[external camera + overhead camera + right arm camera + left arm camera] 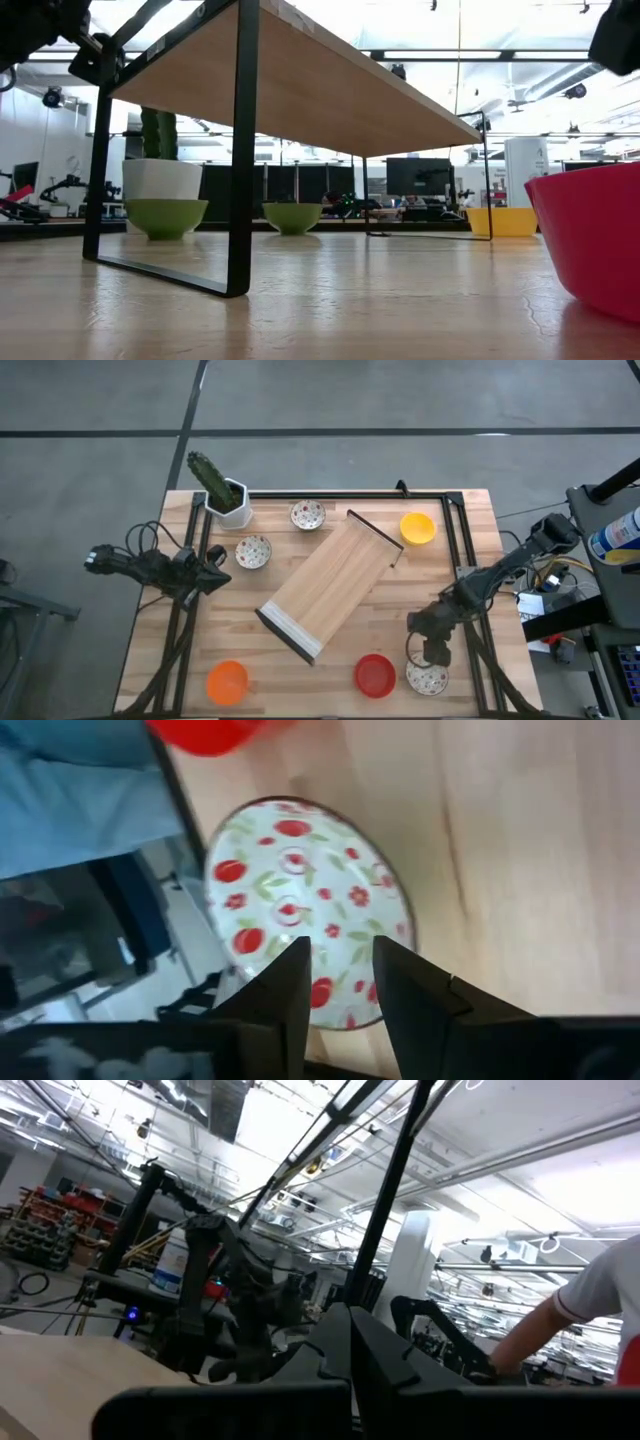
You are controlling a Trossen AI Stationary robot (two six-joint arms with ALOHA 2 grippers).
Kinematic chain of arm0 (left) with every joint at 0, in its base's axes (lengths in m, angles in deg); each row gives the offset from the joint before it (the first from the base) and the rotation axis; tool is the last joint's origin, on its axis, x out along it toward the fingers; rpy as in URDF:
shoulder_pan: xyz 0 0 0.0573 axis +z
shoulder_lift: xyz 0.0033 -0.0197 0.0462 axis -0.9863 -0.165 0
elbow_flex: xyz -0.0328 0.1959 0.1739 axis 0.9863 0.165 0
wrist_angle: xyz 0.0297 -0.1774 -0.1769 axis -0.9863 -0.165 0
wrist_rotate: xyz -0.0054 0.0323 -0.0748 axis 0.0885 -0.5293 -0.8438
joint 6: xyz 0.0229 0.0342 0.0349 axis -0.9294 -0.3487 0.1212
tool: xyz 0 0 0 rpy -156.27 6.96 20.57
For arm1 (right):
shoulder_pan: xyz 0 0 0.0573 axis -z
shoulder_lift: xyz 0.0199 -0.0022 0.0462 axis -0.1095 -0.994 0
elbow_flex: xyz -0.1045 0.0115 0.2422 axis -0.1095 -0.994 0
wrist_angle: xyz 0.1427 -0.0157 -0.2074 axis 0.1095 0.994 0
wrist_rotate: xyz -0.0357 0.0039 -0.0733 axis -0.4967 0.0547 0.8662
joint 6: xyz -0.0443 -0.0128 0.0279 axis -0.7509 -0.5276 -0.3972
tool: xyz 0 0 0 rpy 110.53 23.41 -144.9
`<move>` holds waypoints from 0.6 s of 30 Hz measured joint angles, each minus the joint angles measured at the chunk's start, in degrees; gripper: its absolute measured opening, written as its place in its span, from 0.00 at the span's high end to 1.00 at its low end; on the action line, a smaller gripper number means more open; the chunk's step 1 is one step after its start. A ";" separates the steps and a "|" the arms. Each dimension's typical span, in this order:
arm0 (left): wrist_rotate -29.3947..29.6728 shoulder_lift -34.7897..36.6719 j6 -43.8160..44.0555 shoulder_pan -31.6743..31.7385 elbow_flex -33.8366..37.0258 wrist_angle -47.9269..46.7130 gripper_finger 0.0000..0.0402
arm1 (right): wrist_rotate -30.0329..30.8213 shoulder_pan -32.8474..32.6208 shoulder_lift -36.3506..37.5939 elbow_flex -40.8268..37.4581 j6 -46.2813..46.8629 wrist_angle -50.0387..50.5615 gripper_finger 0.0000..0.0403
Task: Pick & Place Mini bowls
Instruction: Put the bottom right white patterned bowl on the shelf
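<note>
Right gripper point(432, 653), fingers narrowly parted and empty, hangs directly above the patterned mini bowl point(427, 678) at lower right of the high view, left arm well apart.

overhead, table-level, two wrist views; red bowl point(375, 674) shared

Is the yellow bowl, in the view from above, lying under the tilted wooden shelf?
No, the yellow bowl sits on the table beside the shelf, just past its far right corner, fully uncovered.
</note>
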 joint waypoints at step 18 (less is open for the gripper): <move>0.00 0.00 0.13 -0.02 0.00 0.04 1.00 | 1.73 0.00 -7.71 -0.03 -1.19 -0.07 0.75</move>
